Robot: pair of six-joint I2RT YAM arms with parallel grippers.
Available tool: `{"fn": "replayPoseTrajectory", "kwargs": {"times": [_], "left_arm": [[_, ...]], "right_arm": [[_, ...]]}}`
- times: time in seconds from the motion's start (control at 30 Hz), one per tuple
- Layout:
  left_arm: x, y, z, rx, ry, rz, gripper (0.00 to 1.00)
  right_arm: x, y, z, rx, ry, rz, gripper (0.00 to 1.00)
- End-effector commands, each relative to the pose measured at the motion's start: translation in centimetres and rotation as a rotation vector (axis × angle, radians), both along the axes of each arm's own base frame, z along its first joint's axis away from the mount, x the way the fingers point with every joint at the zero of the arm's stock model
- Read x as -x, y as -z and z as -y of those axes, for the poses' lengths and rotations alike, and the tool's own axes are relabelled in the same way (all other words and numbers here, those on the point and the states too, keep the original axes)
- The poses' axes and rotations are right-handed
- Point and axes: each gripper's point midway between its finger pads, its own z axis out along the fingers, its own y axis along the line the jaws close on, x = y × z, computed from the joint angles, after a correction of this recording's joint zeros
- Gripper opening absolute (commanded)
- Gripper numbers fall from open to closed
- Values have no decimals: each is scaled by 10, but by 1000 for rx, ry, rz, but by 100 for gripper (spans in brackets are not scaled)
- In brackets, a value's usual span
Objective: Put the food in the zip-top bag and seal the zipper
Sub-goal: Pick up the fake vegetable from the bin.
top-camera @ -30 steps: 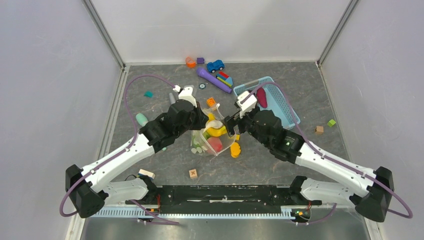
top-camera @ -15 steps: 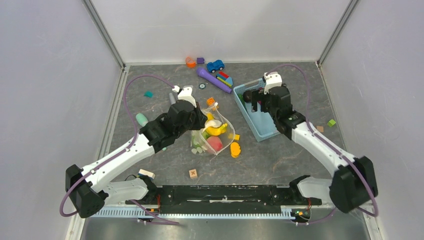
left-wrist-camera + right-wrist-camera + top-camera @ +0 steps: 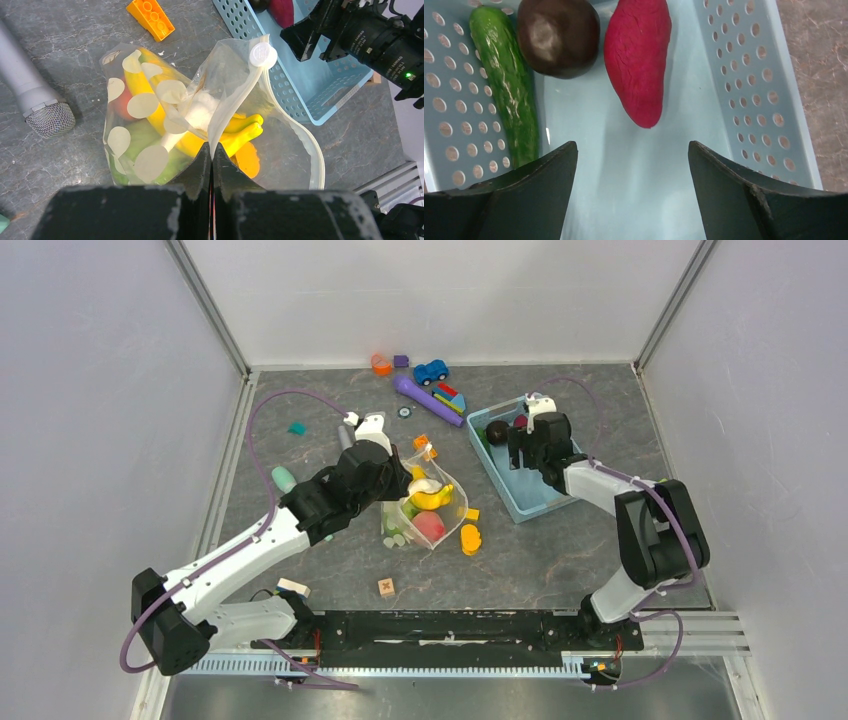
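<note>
Left wrist: left end effector [image 3: 211, 156] pinches gaping zip-top bag [image 3: 145, 107]; right end effector [image 3: 632, 151] spread.

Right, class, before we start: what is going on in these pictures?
The left gripper is shut on the mouth edge of the zip-top bag, holding it open. A banana bunch and a green piece already lie inside, and the zipper is unsealed. The right gripper hangs open over the blue basket, above a green cucumber, a dark round piece and a red piece, gripping nothing.
</note>
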Motion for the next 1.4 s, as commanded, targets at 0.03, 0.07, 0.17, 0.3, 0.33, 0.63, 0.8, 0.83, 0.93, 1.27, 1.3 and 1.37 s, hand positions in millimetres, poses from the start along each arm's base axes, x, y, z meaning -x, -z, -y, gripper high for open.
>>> {"fn": "replayPoseTrajectory", "kwargs": {"times": [0.03, 0.07, 0.17, 0.3, 0.33, 0.63, 0.8, 0.83, 0.93, 1.27, 1.3, 1.37], "left_arm": [[-3, -4, 1, 32, -34, 1, 5], [-4, -4, 1, 31, -35, 1, 5], [-4, -4, 0, 30, -39, 2, 5], [-3, -4, 1, 32, -32, -2, 5], [-3, -3, 1, 30, -36, -2, 5], [-2, -2, 0, 33, -36, -5, 5], [-2, -3, 0, 33, -35, -3, 5], [-2, -4, 0, 36, -35, -2, 5], [-1, -4, 0, 37, -33, 0, 5], [-2, -5, 1, 39, -31, 0, 5], [-2, -6, 2, 42, -27, 1, 5], [-2, -6, 3, 42, -24, 2, 5]], "right_arm": [[-24, -1, -7, 0, -28, 97, 83], [-26, 1, -6, 1, -21, 106, 81], [-34, 6, -11, -14, -30, 119, 74], [-40, 14, -18, -42, -40, 113, 65], [-41, 17, -17, -45, -34, 110, 62], [-40, 32, -9, -18, 15, 74, 42], [-37, 28, -5, -13, 37, 81, 25], [-36, 27, -4, -11, 41, 78, 23], [-31, 18, 0, -12, 55, 89, 18], [6, -16, 8, -29, 46, 121, 6], [11, -18, 8, -35, 41, 118, 5], [23, -21, 7, -53, 26, 109, 5]]}}
